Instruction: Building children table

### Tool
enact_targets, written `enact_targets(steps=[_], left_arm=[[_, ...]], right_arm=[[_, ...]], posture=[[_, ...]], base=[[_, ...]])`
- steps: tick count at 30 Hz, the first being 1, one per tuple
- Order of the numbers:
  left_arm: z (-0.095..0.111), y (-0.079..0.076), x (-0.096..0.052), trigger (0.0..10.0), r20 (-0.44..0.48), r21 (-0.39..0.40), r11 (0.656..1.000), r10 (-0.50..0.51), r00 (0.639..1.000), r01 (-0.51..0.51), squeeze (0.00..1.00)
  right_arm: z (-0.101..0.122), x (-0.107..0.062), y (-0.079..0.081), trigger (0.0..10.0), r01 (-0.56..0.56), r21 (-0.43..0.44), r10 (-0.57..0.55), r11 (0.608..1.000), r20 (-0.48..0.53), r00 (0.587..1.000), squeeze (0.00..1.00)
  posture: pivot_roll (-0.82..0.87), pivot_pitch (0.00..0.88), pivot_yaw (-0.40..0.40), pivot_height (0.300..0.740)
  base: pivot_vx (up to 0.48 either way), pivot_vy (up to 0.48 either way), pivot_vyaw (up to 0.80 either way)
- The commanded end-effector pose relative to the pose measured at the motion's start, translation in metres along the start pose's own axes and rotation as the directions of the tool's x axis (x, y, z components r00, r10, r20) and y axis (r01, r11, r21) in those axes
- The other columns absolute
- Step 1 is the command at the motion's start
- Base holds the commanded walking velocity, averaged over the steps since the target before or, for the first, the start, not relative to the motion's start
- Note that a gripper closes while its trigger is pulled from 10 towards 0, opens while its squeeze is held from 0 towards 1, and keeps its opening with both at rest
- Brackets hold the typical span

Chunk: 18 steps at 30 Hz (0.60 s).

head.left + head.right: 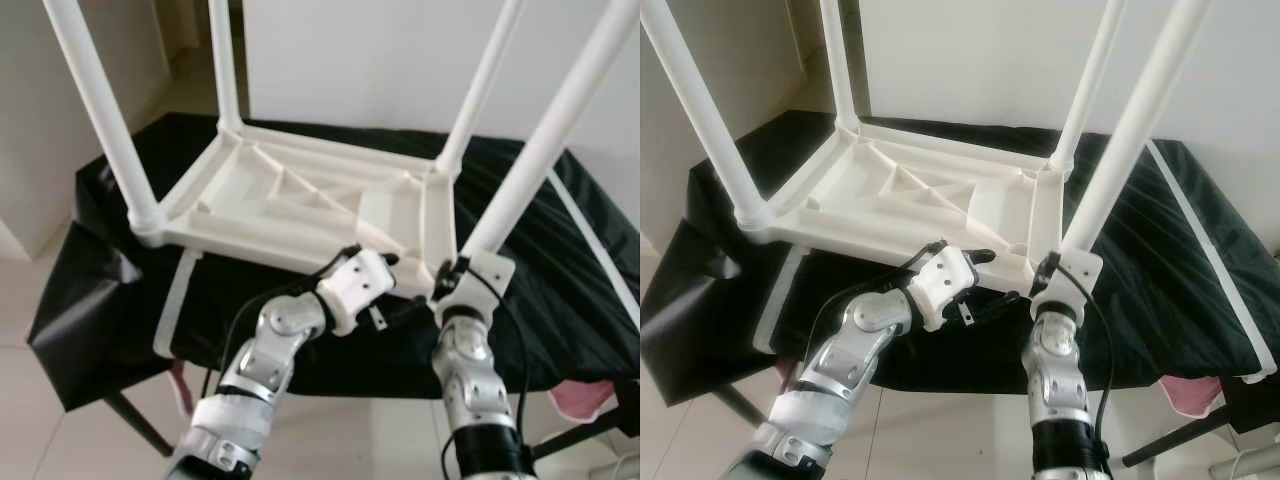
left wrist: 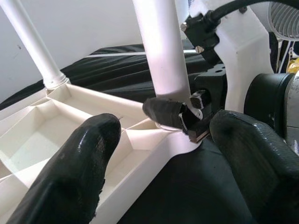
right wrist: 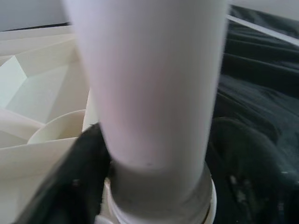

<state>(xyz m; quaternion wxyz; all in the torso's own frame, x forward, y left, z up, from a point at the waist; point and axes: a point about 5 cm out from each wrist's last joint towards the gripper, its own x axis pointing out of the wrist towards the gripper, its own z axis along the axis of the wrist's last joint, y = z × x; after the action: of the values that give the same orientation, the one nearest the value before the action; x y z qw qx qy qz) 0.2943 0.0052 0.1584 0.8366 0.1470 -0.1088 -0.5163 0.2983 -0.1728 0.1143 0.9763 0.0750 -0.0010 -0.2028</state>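
White table leg (image 1: 540,150) clenched at its base by right hand (image 2: 180,114), left hand (image 2: 159,154) released just beside.

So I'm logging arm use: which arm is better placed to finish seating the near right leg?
Probably the right. The right gripper is clamped on the leg just above its corner socket, while the left gripper, fingers open, only hovers beside the tabletop.

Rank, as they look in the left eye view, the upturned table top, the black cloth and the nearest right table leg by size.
1. Black cloth, largest.
2. Table top.
3. Nearest right leg, smallest, though it runs towards the camera and out of frame, so it is unsure.
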Motion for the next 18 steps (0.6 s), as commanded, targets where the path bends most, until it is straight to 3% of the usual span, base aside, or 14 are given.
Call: enact_targets(steps=[1, 9, 12, 13, 16, 18], left_arm=[[-0.001, 0.004, 0.001, 10.0, -0.010, -0.003, 0.992, 0.123, 0.992, -0.123, 0.00], [-0.001, 0.004, 0.001, 10.0, -0.009, -0.004, 0.992, 0.124, 0.992, -0.124, 0.00], [-0.001, 0.005, 0.000, 10.0, -0.009, -0.003, 0.992, 0.126, 0.992, -0.126, 0.00], [-0.002, 0.005, 0.000, 10.0, -0.011, -0.001, 0.992, 0.125, 0.992, -0.125, 0.00], [-0.002, 0.005, 0.000, 10.0, -0.012, -0.001, 0.992, 0.124, 0.992, -0.124, 0.00], [-0.002, 0.005, 0.000, 10.0, -0.013, -0.001, 0.993, 0.122, 0.992, -0.122, 0.00]], right_arm=[[0.003, -0.001, -0.004, 10.0, -0.022, 0.010, 0.021, 1.000, 0.025, 0.999, 1.00], [0.006, -0.004, -0.016, 10.0, -0.130, 0.008, 0.129, 0.992, 0.066, 0.989, 1.00], [0.003, -0.007, -0.031, 10.0, -0.237, 0.000, 0.236, 0.972, 0.055, 0.970, 1.00], [0.004, -0.008, -0.035, 10.0, -0.295, -0.014, 0.296, 0.955, 0.055, 0.954, 0.00], [0.005, -0.009, -0.038, 10.0, -0.345, -0.009, 0.345, 0.938, 0.049, 0.937, 0.00], [0.010, -0.009, -0.043, 10.0, -0.439, -0.044, 0.441, 0.897, 0.050, 0.896, 0.00]], posture=[[-0.03, 0.000, -0.062, 0.740], [-0.03, 0.000, -0.063, 0.740], [-0.04, 0.000, -0.061, 0.740], [-0.04, 0.000, -0.060, 0.740], [-0.05, 0.000, -0.058, 0.740], [-0.05, 0.000, -0.056, 0.740]], base=[[0.000, 0.000, 0.00], [0.000, 0.000, 0.00], [0.000, 0.000, 0.00], [0.000, 0.000, 0.00], [0.000, 0.000, 0.00], [0.000, 0.000, 0.00]])
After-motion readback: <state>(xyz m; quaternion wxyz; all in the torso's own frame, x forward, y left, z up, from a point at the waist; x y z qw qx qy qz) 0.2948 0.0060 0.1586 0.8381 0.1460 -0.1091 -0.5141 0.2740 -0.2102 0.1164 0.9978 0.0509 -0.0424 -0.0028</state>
